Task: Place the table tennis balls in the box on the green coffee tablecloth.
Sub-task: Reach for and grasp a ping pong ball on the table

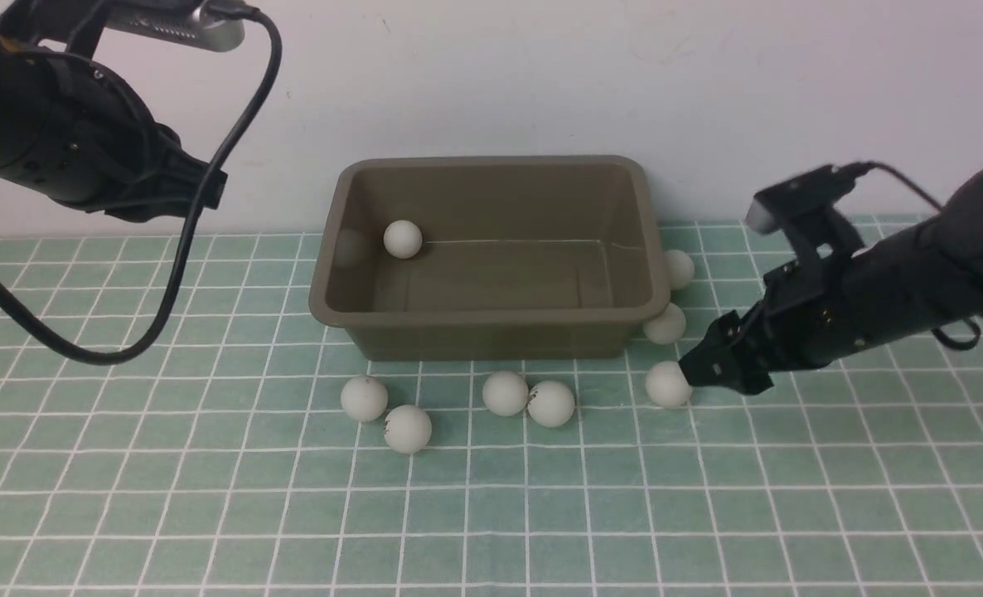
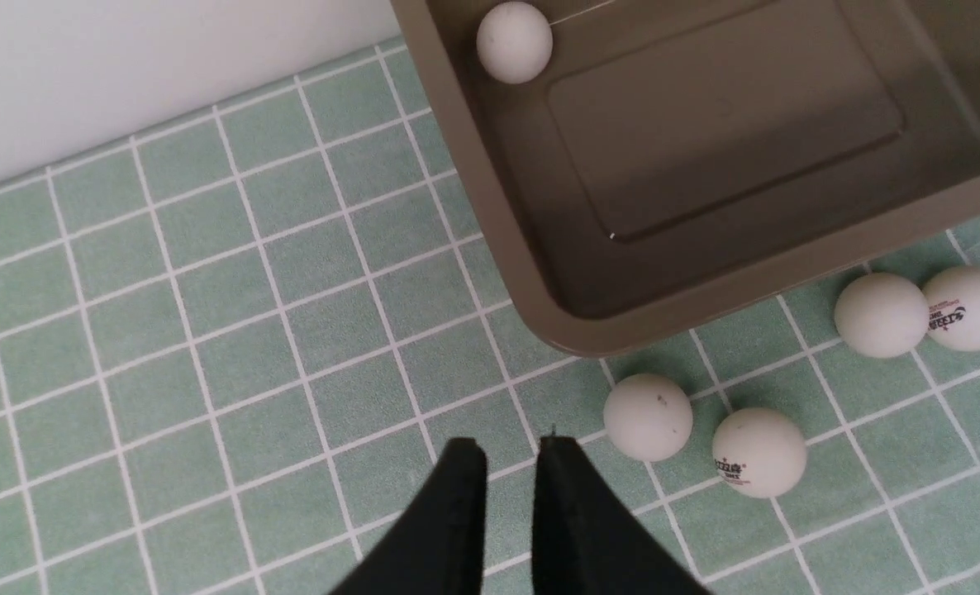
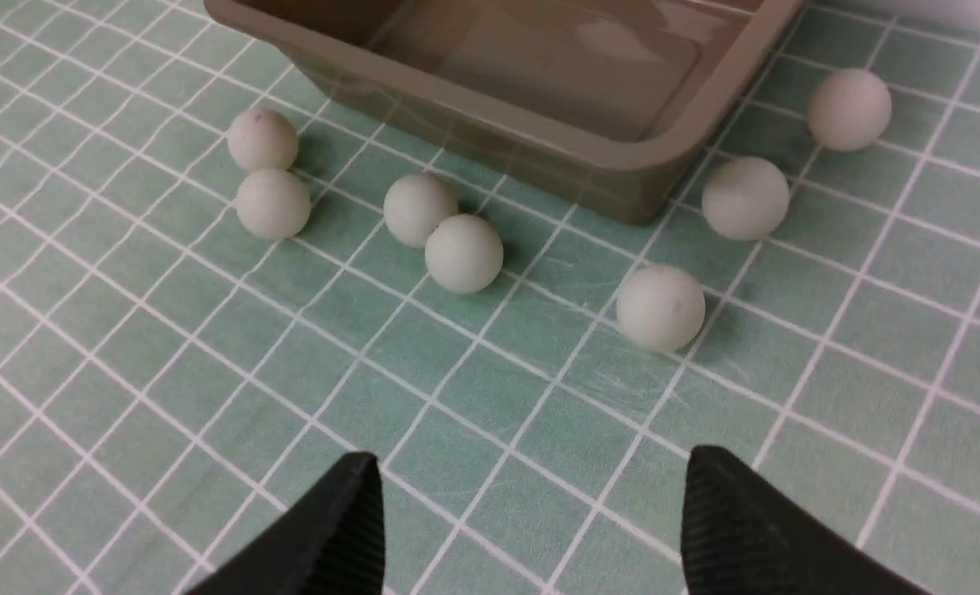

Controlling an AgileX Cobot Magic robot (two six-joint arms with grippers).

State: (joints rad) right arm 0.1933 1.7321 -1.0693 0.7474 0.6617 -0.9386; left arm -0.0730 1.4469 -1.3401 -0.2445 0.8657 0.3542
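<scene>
One small matte white table tennis ball [image 1: 402, 239] sits in the olive-brown rectangular plastic box [image 1: 491, 336], front view centre. Seven are still out on the pale green grid-lined tablecloth [image 1: 127, 497], so the job is mostly undone. Left wrist view: left pincer [image 2: 511, 446] nearly pressed together, empty. Right wrist view: right pincer [image 3: 535, 463] spread, nearest ball [image 3: 660, 307] ahead, untouched.

Olive-brown tub [image 1: 491, 336] on the green grid tablecloth [image 1: 210, 497]: one table tennis ball [image 1: 402, 239] in, seven out.
The tub stands upright; the white ball inside rests in its 10 o'clock corner. Four loose balls [image 1: 505, 393] lie along its 6 o'clock side, and three more [image 1: 665, 324] lie round its 4 o'clock corner.
</scene>
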